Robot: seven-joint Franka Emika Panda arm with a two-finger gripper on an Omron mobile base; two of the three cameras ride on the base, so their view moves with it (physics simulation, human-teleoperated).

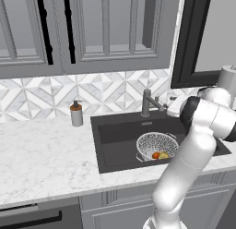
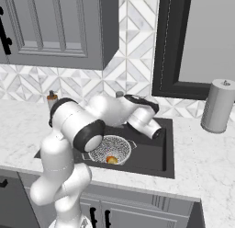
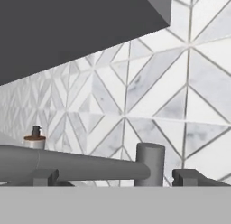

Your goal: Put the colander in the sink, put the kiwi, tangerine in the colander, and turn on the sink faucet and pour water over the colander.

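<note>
I see my tool (image 3: 115, 177) spread near the sink faucet (image 3: 150, 163) post — colander (image 1: 156, 145) sits in the sink (image 1: 115, 131), tangerine (image 1: 156, 155) and kiwi (image 1: 164, 155) inside.

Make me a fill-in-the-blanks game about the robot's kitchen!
1. The colander sits inside the ____.
2. The orange tangerine and the kiwi lie in the ____.
3. The soap pump bottle stands on the ____ beside the sink.
4. No ____ runs from the sink faucet.

Missing words: sink; colander; counter; water
</note>
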